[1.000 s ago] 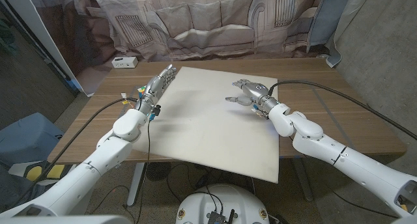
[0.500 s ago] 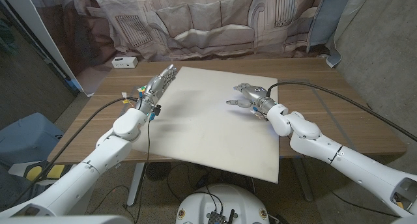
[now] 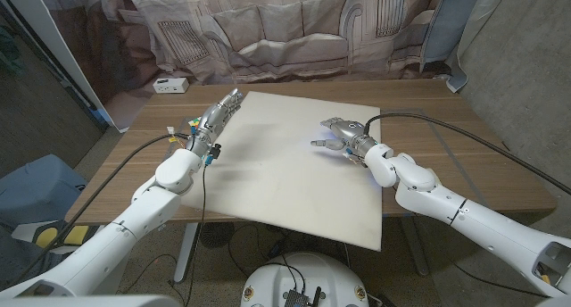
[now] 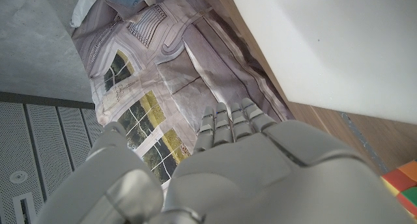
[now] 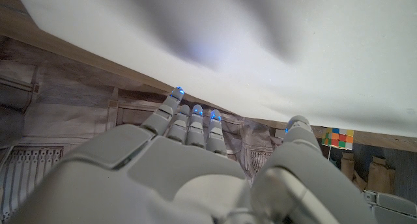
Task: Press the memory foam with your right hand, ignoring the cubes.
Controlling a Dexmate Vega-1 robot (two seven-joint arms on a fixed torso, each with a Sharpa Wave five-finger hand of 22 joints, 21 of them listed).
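Two hands are seen over the table (image 3: 464, 164). The memory foam (image 3: 277, 173), a large white slab, is laid across the table's middle. The right hand (image 3: 341, 131) is held above the foam's right part, palm down, fingers spread and grasping nothing; contact with the foam cannot be confirmed. The left hand (image 3: 217, 113) is held at the foam's left edge, fingers extended, empty. A coloured cube (image 3: 190, 127) is noted beside it. It is judged that the press should be made straight down with a level palm, well inside the slab's edges.
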